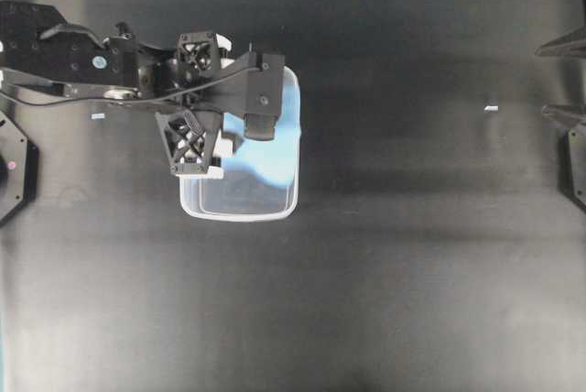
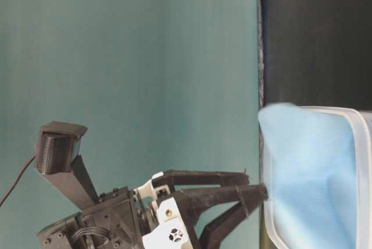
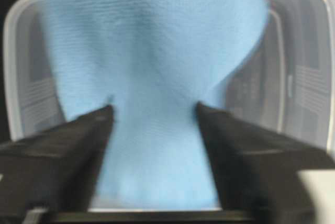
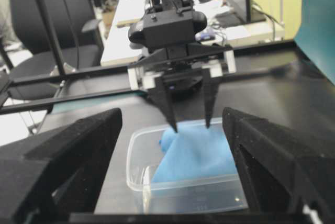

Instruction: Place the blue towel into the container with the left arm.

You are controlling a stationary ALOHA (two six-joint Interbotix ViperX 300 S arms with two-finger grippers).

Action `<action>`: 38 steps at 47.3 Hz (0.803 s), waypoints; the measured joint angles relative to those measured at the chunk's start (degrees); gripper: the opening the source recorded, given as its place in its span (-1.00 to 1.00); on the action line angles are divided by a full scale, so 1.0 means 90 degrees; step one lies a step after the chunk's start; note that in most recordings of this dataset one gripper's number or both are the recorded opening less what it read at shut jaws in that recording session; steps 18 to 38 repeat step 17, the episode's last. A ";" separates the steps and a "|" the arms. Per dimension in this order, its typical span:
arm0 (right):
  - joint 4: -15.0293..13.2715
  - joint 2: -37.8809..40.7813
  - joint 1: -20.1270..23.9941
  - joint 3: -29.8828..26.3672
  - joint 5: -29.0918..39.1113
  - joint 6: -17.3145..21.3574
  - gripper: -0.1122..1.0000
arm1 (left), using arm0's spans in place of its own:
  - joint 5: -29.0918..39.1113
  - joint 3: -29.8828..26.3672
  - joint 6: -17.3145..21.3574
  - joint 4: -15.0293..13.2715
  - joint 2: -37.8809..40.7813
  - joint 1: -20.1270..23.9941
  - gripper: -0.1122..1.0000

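Note:
The blue towel (image 1: pixel 275 154) lies bunched in the clear plastic container (image 1: pixel 238 213), leaning up against its near wall. My left gripper (image 1: pixel 229 97), on the long black lattice arm, hangs over the container's middle. In the left wrist view its fingers (image 3: pixel 78 145) stand apart with the towel (image 3: pixel 152 51) between them, inside the container (image 3: pixel 298 77). In the right wrist view the left gripper (image 4: pixel 191 128) is open, its tips at the top of the towel (image 4: pixel 196 153). My right gripper (image 4: pixel 171 115) is open and empty, far to the right (image 1: pixel 554 79).
The table is black. A small white scrap (image 1: pixel 491 108) lies at the right and another (image 1: pixel 98 116) under the left arm. A teal wall (image 2: pixel 128 74) stands behind the left arm. Chairs and a desk (image 4: pixel 157 14) stand beyond the table.

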 measured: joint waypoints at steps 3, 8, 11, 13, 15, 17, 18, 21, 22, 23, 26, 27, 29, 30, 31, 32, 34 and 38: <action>0.0000 0.0000 -0.0020 0.0010 0.0000 0.0000 0.56 | 0.0000 -0.0059 -0.0068 0.0000 0.0000 -0.0020 0.78; 0.0000 0.0000 -0.0020 0.0010 0.0000 0.0000 0.56 | 0.0000 -0.0195 -0.0127 0.0000 -0.0225 -0.0020 0.76; 0.0000 0.0000 -0.0020 0.0010 0.0000 0.0000 0.56 | -0.0010 -0.0244 -0.0127 0.0000 -0.0576 -0.0020 0.73; 0.0000 0.0000 0.0000 0.0010 0.0000 0.0000 0.56 | -0.0020 -0.0264 -0.0156 0.0000 -0.0850 -0.0020 0.75; 0.0000 0.0000 -0.0020 0.0010 0.0000 0.0000 0.56 | -0.0039 -0.0264 -0.0176 0.0000 -0.1172 -0.0020 0.76; 0.0000 0.0000 -0.0020 0.0010 0.0000 0.0000 0.56 | -0.0078 -0.0254 -0.0176 0.0000 -0.1465 -0.0029 0.76; 0.0000 0.0000 -0.0020 0.0010 0.0000 0.0000 0.56 | -0.0078 -0.0254 -0.0176 0.0000 -0.1465 -0.0029 0.76; 0.0000 0.0000 -0.0020 0.0010 0.0000 0.0000 0.56 | -0.0078 -0.0254 -0.0176 0.0000 -0.1465 -0.0029 0.76; 0.0000 0.0000 -0.0020 0.0010 0.0000 0.0000 0.56 | -0.0078 -0.0254 -0.0176 0.0000 -0.1465 -0.0029 0.76; 0.0000 0.0000 -0.0020 0.0010 0.0000 0.0000 0.56 | -0.0078 -0.0254 -0.0176 0.0000 -0.1465 -0.0029 0.76; 0.0000 0.0000 -0.0020 0.0010 0.0000 0.0000 0.56 | -0.0078 -0.0254 -0.0176 0.0000 -0.1465 -0.0029 0.76; 0.0000 0.0000 -0.0020 0.0010 0.0000 0.0000 0.56 | -0.0078 -0.0254 -0.0176 0.0000 -0.1465 -0.0029 0.76; 0.0000 0.0000 -0.0020 0.0010 0.0000 0.0000 0.56 | -0.0078 -0.0254 -0.0176 0.0000 -0.1465 -0.0029 0.76; 0.0000 0.0000 -0.0020 0.0010 0.0000 0.0000 0.56 | -0.0078 -0.0254 -0.0176 0.0000 -0.1465 -0.0029 0.76; 0.0000 0.0000 -0.0020 0.0010 0.0000 0.0000 0.56 | -0.0078 -0.0254 -0.0176 0.0000 -0.1465 -0.0029 0.76; 0.0000 0.0000 -0.0020 0.0010 0.0000 0.0000 0.56 | -0.0078 -0.0254 -0.0176 0.0000 -0.1465 -0.0029 0.76; 0.0000 0.0000 -0.0020 0.0010 0.0000 0.0000 0.56 | -0.0078 -0.0254 -0.0176 0.0000 -0.1465 -0.0029 0.76; 0.0000 0.0000 -0.0020 0.0010 0.0000 0.0000 0.56 | -0.0078 -0.0254 -0.0176 0.0000 -0.1465 -0.0029 0.76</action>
